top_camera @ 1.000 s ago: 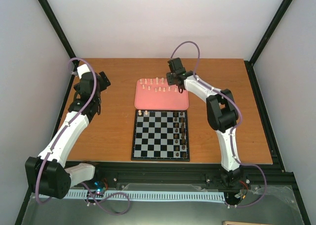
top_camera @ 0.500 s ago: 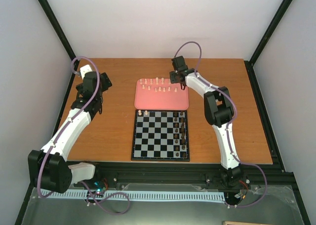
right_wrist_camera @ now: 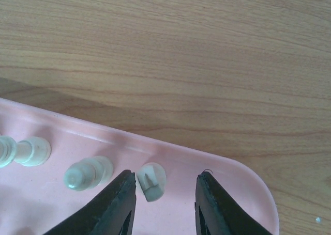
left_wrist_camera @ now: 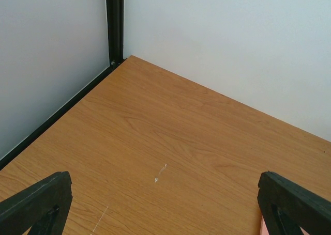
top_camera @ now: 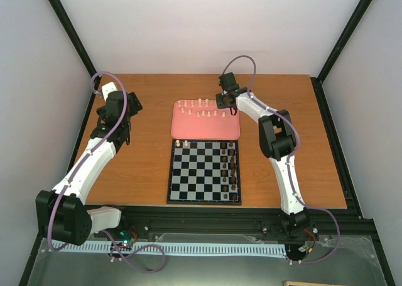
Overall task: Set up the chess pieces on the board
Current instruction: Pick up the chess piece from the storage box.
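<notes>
Right gripper (right_wrist_camera: 166,186): my jaws have narrowed around a cream piece (right_wrist_camera: 151,181), not pinching yet.
Piece: in the tray (right_wrist_camera: 243,193), 1 o'clock corner; board (top_camera: 202,173) at 6 o'clock.
Left gripper (left_wrist_camera: 165,193): spread wide, idle.
Meaning: I judge a pickup is close.

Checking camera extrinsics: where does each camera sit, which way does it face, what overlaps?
Top external: above and behind the bases, looking down on the table; both arms whole, left gripper, right gripper, board, pink tray.
Left wrist: on the left arm, facing across bare wood to the far left corner; own fingertips in the bottom corners, wide apart.
Right wrist: on the right arm, looking down at the tray's corner; own fingers straddle one cream piece.
Shared: top and right wrist both see the tray and cream pieces.
</notes>
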